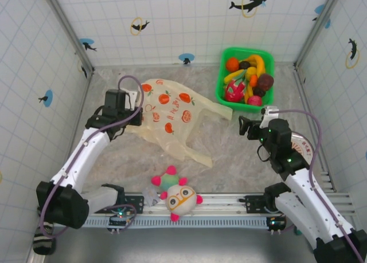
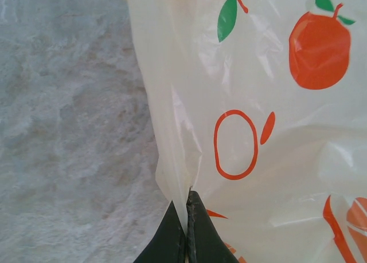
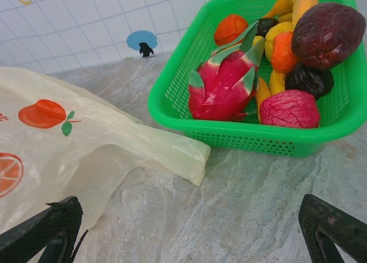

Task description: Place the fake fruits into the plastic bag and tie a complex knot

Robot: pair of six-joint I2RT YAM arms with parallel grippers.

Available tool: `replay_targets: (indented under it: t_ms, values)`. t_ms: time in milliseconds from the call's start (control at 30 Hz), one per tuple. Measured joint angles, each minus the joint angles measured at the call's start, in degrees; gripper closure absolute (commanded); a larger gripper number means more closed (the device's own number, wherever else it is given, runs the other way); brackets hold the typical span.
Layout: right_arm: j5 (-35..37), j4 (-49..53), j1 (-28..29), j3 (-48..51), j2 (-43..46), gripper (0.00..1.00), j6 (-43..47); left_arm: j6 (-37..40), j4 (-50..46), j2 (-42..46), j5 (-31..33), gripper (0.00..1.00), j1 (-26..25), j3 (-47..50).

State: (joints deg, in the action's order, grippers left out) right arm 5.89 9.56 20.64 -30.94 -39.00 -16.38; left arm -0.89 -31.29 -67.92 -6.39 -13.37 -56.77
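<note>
Pale-yellow film of the plastic bag (image 2: 258,160) is pinched at its edge by the closed left gripper (image 2: 186,233), held up above the table, the rest of the bag being spread on it. Further right, the fake fruits (image 1: 250,78) are heaped in the green basket (image 3: 258,140); before it the right gripper (image 3: 189,226) is held wide, empty.

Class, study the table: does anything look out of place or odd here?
Yes: a white plush toy with pink knobs and glasses lies at the near edge between the arm bases, apart from the fake fruits, which sit in the green basket. Nothing looks spilled.
</note>
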Motion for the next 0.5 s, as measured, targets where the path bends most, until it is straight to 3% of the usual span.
replay_targets:
  t_ms: [167, 267, 400, 500]
  values:
    - [0.15, 2.73, 0.0, -1.57, -0.72, 0.0, 2.58, 7.04, -1.88, -4.0, -0.22, 0.97, 4.52, -0.33]
    - [0.55, 4.44, 0.0, -1.64, -0.72, 0.0, 3.74, 9.46, -1.51, -6.56, -0.52, 0.83, 5.27, -0.92]
    - [1.4, 6.54, 0.0, -1.68, -0.59, 0.0, 5.01, 11.58, -0.24, -11.15, -0.13, 0.55, 5.68, -2.8]
    - [2.25, 7.89, 0.0, -1.77, -0.35, 0.0, 5.6, 12.17, 0.13, -14.27, 1.88, 0.45, 6.88, -4.9]
